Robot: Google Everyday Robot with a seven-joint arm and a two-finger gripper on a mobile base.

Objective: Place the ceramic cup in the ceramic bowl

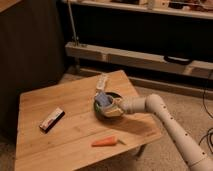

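The ceramic bowl (116, 96), round with a dark rim, sits on the right half of the wooden table (65, 105). The ceramic cup (102, 101), cream with a blue-grey piece at its top, stands tilted inside the bowl on its left side. My gripper (111, 108) reaches in from the right on the white arm (150, 106). It is over the bowl and open at the cup, low in the bowl. The bowl's green inside is mostly hidden by the cup and the gripper.
A white oblong object (102, 80) lies just behind the bowl near the table's far edge. A dark snack bar (52, 120) lies at the left. An orange carrot (105, 142) lies near the front edge. A low rail (140, 57) runs behind the table.
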